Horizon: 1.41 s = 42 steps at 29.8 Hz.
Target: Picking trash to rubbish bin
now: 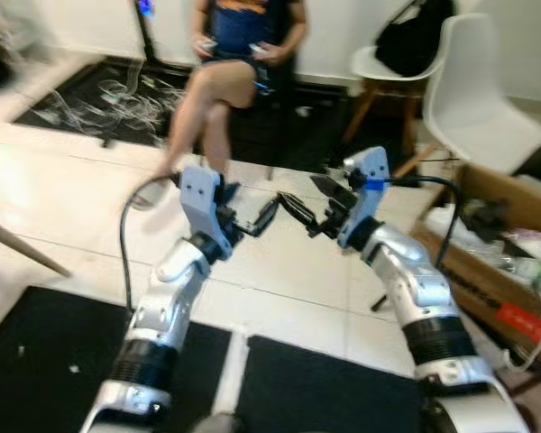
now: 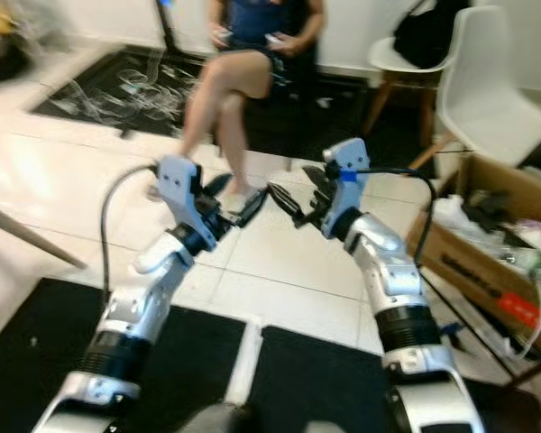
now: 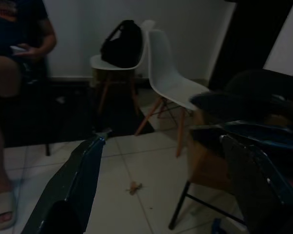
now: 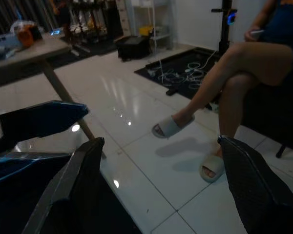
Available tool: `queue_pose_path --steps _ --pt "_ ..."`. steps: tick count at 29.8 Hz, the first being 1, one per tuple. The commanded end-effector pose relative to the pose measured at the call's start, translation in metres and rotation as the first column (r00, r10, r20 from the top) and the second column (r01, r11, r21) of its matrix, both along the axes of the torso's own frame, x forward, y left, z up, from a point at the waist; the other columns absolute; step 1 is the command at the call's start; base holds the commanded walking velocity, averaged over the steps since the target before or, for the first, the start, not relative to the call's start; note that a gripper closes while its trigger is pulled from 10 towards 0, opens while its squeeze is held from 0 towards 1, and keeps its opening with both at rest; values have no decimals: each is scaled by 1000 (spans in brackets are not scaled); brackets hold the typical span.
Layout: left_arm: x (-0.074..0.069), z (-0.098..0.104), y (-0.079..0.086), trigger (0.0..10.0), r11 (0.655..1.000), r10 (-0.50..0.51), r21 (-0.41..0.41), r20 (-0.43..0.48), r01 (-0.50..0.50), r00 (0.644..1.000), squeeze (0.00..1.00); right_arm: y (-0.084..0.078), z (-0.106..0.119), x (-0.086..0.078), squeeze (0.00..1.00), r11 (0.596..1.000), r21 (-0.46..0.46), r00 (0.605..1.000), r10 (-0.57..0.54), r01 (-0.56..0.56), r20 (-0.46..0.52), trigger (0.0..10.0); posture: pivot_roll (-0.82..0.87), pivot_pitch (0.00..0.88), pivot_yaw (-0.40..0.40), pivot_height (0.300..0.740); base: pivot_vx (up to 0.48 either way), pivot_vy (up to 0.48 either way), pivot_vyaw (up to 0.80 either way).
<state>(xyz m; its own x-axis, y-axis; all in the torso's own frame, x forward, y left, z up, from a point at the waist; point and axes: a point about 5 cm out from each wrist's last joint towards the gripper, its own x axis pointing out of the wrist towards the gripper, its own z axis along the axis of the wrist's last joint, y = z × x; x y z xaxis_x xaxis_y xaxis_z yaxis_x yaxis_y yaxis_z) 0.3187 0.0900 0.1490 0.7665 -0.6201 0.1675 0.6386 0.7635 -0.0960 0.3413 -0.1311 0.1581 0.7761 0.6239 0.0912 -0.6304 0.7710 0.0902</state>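
while raised, both claws (image 1: 257,216) (image 1: 308,212) wide open, empty

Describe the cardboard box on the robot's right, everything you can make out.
The cardboard box is brown, open at the top, and sits low on the robot's right side, next to the white chair. Its long side wall faces the robot and carries dark printed lettering and a red label near the lower corner. It looks made of plain corrugated card. Inside lies a jumble of clear plastic and dark items, too blurred to name. A thin dark frame or stand appears beneath it in the left wrist view. Neither end effector touches it.
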Motion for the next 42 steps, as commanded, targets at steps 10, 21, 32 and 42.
queue_pose_path --steps 10,21,32,42 --pt "-1 -3 2 10000 1000 7 -3 -14 -7 1000 0 4 -1 -1 0 1000 0 1000 13 -13 -1 10000 -15 0 -27 740 0 0 775" --pt "-1 -4 2 10000 1000 6 -4 -18 -6 1000 0 4 -2 -1 0 1000 -2 1000 16 -16 -3 10000 -15 0 -27 740 0 0 775" --pt "0 -5 2 10000 1000 4 -9 -26 -4 1000 0 4 -3 -1 0 1000 -4 1000 18 -18 -4 10000 -16 0 -26 740 0 0 775" --pt "0 -5 2 10000 1000 9 -17 -28 -9 1000 0 4 -3 -1 0 1000 -1 1000 18 -18 -4 10000 -16 0 -27 740 0 0 775"
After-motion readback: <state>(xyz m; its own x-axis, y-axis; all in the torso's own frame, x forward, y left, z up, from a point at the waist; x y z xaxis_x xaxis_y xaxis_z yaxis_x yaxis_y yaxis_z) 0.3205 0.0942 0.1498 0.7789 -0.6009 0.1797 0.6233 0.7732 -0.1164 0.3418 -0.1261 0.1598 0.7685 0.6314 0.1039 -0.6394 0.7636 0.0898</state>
